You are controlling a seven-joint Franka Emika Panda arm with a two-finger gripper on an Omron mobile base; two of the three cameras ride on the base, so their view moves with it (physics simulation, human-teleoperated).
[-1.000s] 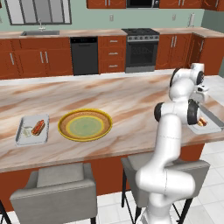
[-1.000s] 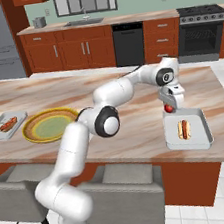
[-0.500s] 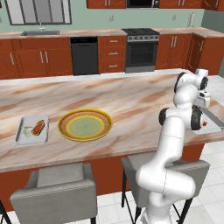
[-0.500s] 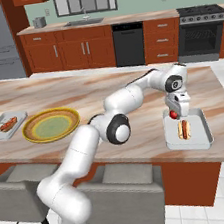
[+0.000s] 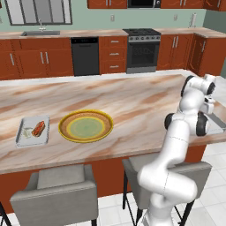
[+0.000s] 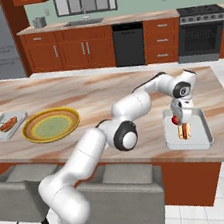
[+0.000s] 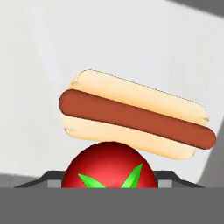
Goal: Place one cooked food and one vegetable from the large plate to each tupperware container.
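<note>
Marble-patterned tabletop (image 5: 132, 101) runs across the middle of both base views. At the far left of the left base view, a pale tray (image 5: 32, 131) lies on it, holding a hot dog (image 5: 38, 128) and a small pale item beside it that is too small to name. Just to the right of that tray sits the large plate (image 5: 85, 126), round with a yellow rim, brownish ring and pale green centre, with nothing on it. In the right base view the same tray (image 6: 5, 126) sits at the left edge and the plate (image 6: 51, 125) next to it, near but not touching.

Further right, well apart from the plate, the white arm reaches across the tabletop to the second tray (image 6: 187, 128), which lies at the right of the right base view near the tabletop's front edge. A second hot dog (image 6: 184, 131) rests inside this tray. The gripper (image 6: 176, 120) hangs just over the tray's left part, and its jaws are closed on a red tomato (image 6: 175, 120).

In the hand view, the tray floor (image 7: 109, 48) fills the upper part, the hot dog (image 7: 135, 116) lies across the centre, tilted down to the right, and the tomato (image 7: 109, 165), red with green leaves, sits at the bottom centre between the finger tips, just in front of the bun.
</note>
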